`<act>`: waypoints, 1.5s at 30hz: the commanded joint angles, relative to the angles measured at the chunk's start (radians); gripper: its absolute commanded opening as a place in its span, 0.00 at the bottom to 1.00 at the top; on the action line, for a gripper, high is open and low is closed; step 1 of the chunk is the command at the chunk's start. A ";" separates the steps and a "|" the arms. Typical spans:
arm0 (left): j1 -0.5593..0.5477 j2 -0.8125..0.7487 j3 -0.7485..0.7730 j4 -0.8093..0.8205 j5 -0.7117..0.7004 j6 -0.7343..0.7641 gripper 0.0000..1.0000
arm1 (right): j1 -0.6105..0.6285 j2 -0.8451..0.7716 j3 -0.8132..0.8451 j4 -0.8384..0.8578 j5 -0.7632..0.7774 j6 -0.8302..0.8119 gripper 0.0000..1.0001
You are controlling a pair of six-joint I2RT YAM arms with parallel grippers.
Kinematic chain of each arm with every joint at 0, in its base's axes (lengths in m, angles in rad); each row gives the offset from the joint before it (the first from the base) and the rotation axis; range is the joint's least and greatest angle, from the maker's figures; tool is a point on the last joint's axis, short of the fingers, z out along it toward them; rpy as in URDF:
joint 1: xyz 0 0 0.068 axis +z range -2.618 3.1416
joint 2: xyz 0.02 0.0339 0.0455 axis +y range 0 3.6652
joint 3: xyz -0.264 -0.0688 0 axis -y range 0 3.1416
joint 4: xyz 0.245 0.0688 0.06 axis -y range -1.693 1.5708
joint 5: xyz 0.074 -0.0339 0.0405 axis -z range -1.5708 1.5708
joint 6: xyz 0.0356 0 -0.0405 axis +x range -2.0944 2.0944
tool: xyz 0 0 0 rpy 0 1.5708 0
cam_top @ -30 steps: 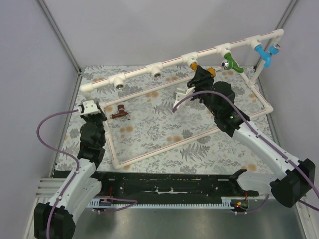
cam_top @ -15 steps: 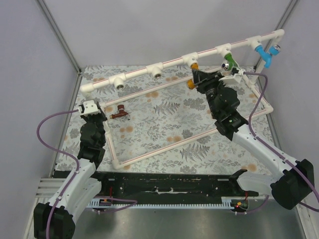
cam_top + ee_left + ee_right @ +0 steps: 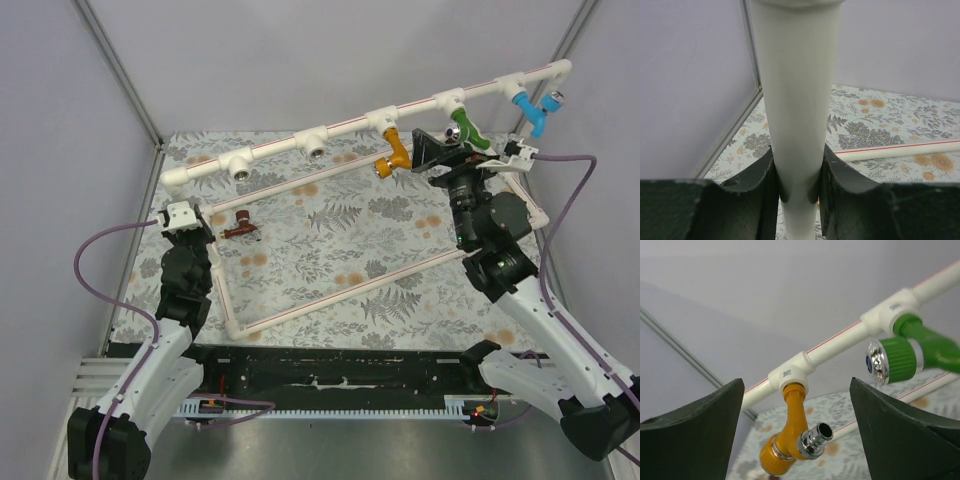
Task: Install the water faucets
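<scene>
Release is the change: the orange faucet [image 3: 396, 153] now hangs by itself from its white tee [image 3: 382, 120] on the upper rail, spout slanting down toward 7 o'clock, silvery end showing. A second ago the right gripper [image 3: 431, 150] covered it. Now that gripper sits just beside it at 3 o'clock, jaws spread wide with nothing between them, and the wrist view shows the faucet clear of both fingers. This faucet is still being screwed in, and the gripper has let go only to take a fresh grip, though how tight the thread is cannot be told.

The dark red faucet [image 3: 240, 228] lies in the same spot on the flowered mat, toward 9 o'clock inside the frame, not yet installed. A bare tee [image 3: 315, 140] waits on the rail at its 1 o'clock.

The left gripper [image 3: 799, 175] has not budged: it stays pinched tight on the frame's white pipe [image 3: 800, 90], steadying it. Turning the orange faucet further is probably next.
</scene>
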 commanded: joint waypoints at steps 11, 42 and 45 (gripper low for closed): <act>-0.003 -0.013 0.039 0.041 0.016 0.002 0.02 | 0.006 -0.089 0.310 -0.749 -0.581 -1.614 0.98; -0.003 -0.004 0.039 0.043 0.010 0.011 0.02 | 0.110 0.211 0.176 -0.087 -0.197 -0.992 0.17; -0.003 -0.004 0.040 0.044 0.011 0.010 0.02 | 0.104 0.211 0.121 0.066 -0.088 -0.587 0.08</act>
